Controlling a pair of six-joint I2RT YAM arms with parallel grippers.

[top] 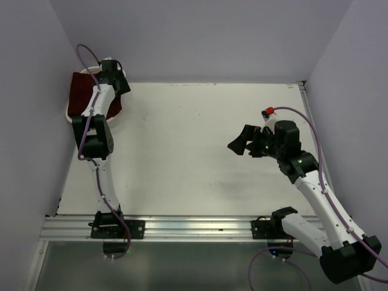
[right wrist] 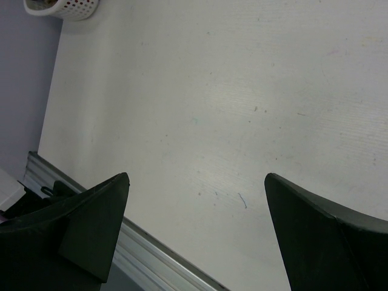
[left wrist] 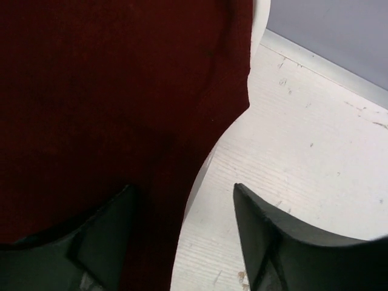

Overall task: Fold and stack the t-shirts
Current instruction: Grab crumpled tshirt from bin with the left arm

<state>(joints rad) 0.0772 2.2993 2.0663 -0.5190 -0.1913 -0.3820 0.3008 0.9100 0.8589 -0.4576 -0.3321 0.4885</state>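
Observation:
The dark maroon t-shirt [top: 77,96] lies bunched in and over the white basket [top: 68,114] at the far left corner. In the left wrist view the maroon cloth [left wrist: 103,103] fills the left side and hangs over the basket's white rim [left wrist: 206,167]. My left gripper [top: 119,82] is open right over the shirt's edge [left wrist: 182,197]: one finger [left wrist: 100,242] is over the cloth, the other [left wrist: 273,242] over bare table. My right gripper [top: 241,140] is open and empty above the table's right half, also in its wrist view [right wrist: 197,182]. The turquoise-blue t-shirt is out of view.
The white table [top: 194,151] is closed in by lilac walls on three sides. A metal rail [top: 182,227] runs along the near edge and also shows in the right wrist view [right wrist: 157,257]. That view catches the perforated basket [right wrist: 63,8] at its top left.

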